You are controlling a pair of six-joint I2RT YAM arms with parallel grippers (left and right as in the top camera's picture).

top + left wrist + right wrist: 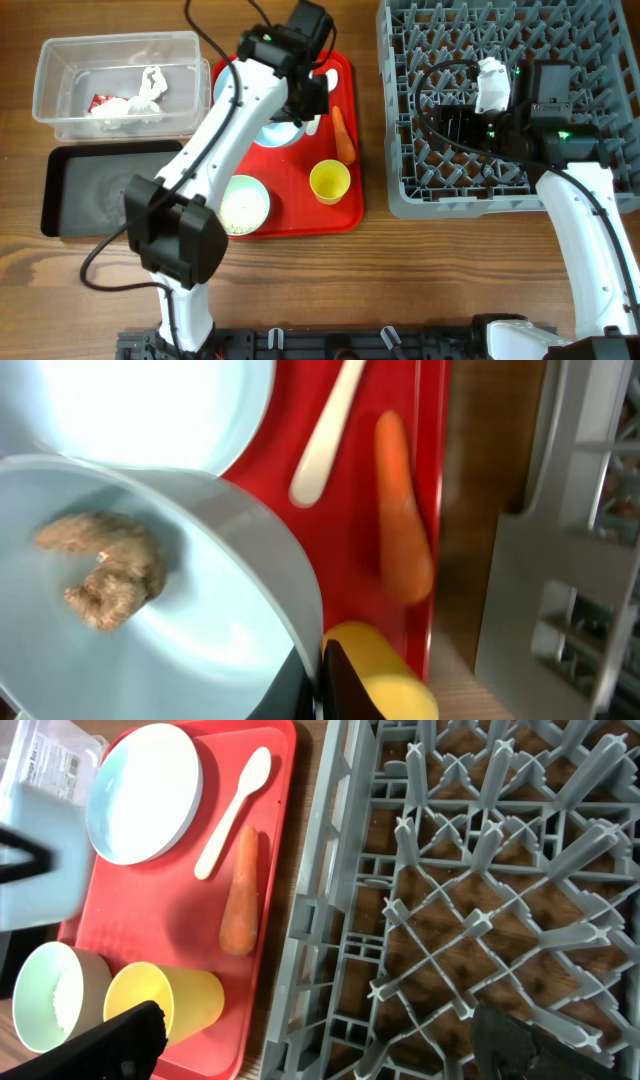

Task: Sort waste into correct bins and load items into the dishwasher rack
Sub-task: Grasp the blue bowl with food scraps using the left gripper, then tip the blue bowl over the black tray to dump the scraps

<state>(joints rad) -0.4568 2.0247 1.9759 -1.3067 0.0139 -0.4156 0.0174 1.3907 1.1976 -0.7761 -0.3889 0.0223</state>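
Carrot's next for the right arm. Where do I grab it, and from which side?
I'd grip the carrot across its thick middle, straight down from above. It lies flat on the red tray, so only its flanks offer purchase. Bare tray shows either side, toward the spoon and the rim; the yellow cup sits near its fat end.

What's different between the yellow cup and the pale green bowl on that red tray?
The yellow cup is bright yellow, while the pale green bowl is a soft, washed-out green. The bowl is clearly wider across than the cup. The bowl has white rice in it; the cup shows nothing inside. Both stand upright, mouths up, side by side on the red tray.
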